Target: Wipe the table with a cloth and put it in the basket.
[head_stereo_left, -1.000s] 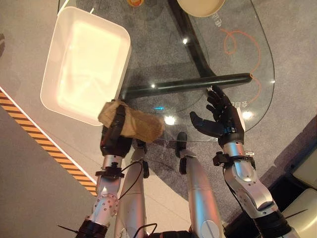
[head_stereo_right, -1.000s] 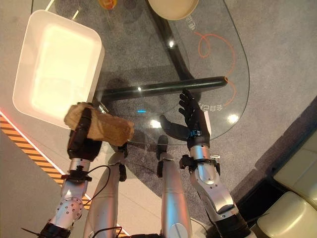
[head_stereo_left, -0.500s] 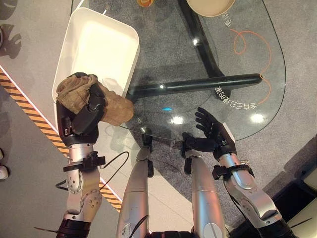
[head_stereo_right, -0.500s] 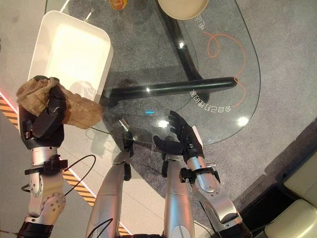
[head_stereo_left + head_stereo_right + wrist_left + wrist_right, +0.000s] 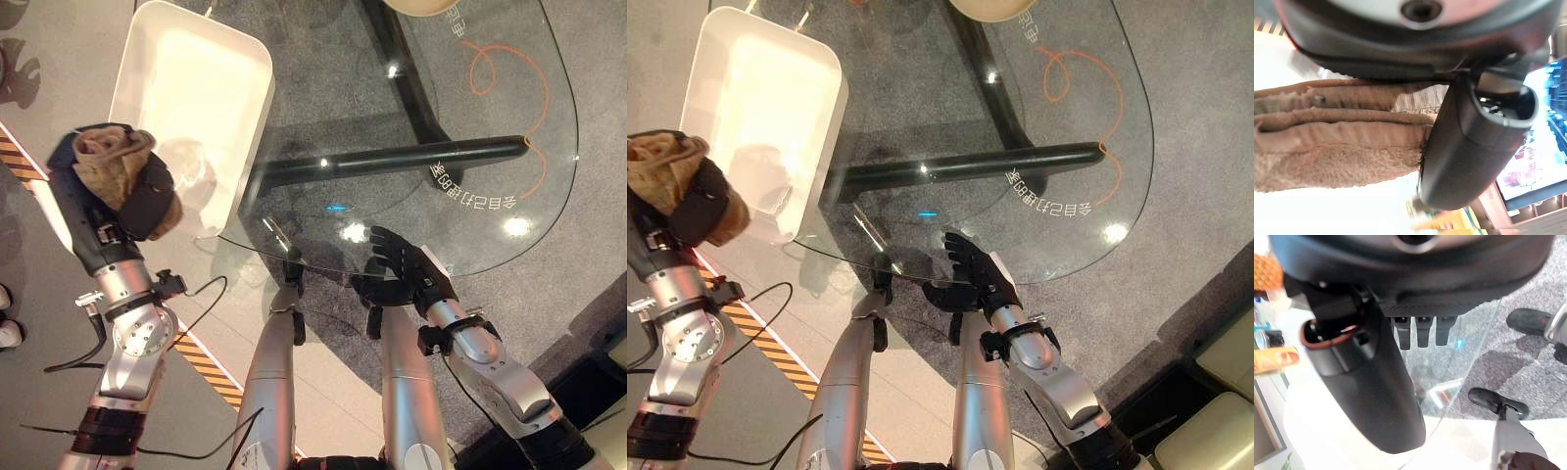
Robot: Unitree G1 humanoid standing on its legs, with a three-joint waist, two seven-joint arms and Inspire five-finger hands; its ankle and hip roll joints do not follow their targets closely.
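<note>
- The right hand point(image 5: 402, 274) hovers at about 5 o'clock by the near edge of the glass table point(image 5: 490, 176), fingers loosely spread and empty.
- The left hand point(image 5: 127, 201), at 9 o'clock, is clamped on the bunched tan cloth point(image 5: 110, 162).
- The white basket point(image 5: 186, 108) sits just beyond at 11 o'clock.
</note>
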